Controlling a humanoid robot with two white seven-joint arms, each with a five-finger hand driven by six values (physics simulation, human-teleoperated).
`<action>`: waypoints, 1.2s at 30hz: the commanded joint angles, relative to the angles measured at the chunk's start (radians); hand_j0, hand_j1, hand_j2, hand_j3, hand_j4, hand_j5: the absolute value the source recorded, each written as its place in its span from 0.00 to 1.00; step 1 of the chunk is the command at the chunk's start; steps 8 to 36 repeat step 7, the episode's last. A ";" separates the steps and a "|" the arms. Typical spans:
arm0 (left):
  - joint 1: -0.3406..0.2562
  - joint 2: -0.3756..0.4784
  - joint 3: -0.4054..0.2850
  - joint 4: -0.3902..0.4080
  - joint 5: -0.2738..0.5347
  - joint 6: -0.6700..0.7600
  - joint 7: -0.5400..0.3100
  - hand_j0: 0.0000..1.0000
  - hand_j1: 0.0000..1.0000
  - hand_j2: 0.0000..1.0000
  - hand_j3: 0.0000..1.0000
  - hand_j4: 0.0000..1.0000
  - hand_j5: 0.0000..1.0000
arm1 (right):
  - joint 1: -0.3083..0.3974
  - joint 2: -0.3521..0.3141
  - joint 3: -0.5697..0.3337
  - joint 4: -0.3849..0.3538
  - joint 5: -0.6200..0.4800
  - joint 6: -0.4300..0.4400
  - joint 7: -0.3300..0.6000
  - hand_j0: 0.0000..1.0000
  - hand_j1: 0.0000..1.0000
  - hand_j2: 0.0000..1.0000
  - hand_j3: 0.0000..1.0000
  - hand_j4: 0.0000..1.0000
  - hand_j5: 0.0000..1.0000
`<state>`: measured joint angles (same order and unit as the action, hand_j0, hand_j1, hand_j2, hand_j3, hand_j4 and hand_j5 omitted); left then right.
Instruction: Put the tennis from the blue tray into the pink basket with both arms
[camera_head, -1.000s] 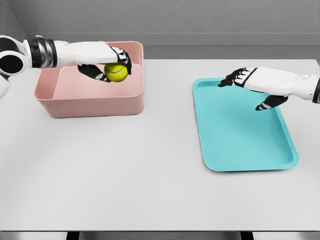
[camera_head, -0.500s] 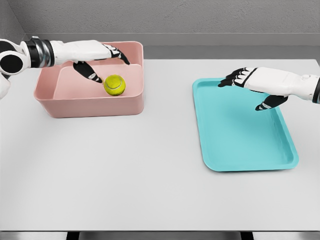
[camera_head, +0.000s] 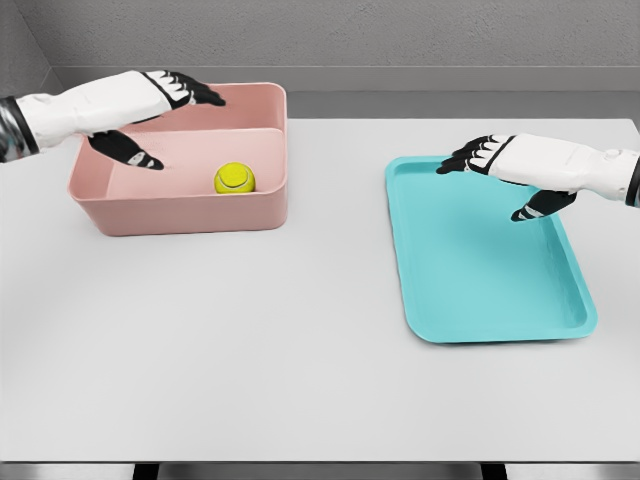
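- Tennis ball (camera_head: 234, 178), yellow-green, lies on the floor of the pink basket (camera_head: 180, 212), toward the basket's right half and close to its front wall; nothing touches it.
- Left hand (camera_head: 120, 110) hangs above the basket's back left part, up and to the left of the ball, clear of it. Its fingers (camera_head: 195, 92) are stretched out and spread, pointing right along the basket's back rim, and its thumb (camera_head: 128, 152) hangs down over the basket's inside; it holds nothing.
- From the left hand, the ball is below and to the right, well inside the basket walls.
- Right hand (camera_head: 515, 170) hovers over the far end of the blue tray (camera_head: 490, 300), with the arm coming in from the picture's right edge. Its fingers (camera_head: 470, 156) are extended and loosely apart, pointing left toward the tray's back left corner, and its thumb (camera_head: 535, 207) points down toward the tray floor; it grips nothing.
- Below and in front of the right hand, the tray lies flat with its raised rim showing all round, its long side running away from the robot.
- White surface (camera_head: 300, 350) carries both containers: the basket sits under the left hand at the back left, the tray under the right hand on the right side, and the two stand well apart.
- Left of the right hand and right of the left hand, a wide stretch of the surface lies between basket and tray.
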<state>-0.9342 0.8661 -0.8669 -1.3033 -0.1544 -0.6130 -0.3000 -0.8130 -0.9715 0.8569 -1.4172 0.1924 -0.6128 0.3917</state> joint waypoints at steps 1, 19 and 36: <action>0.002 0.070 0.016 -0.025 0.010 0.002 0.042 1.00 1.00 1.00 1.00 1.00 1.00 | 0.000 -0.001 -0.001 0.000 -0.007 0.002 -0.001 1.00 1.00 1.00 1.00 1.00 1.00; 0.038 0.074 0.002 -0.025 -0.004 0.002 0.035 1.00 1.00 1.00 1.00 1.00 1.00 | 0.000 -0.001 -0.001 0.000 -0.007 0.002 -0.001 1.00 1.00 1.00 1.00 1.00 1.00; 0.038 0.074 0.002 -0.025 -0.004 0.002 0.035 1.00 1.00 1.00 1.00 1.00 1.00 | 0.000 -0.001 -0.001 0.000 -0.007 0.002 -0.001 1.00 1.00 1.00 1.00 1.00 1.00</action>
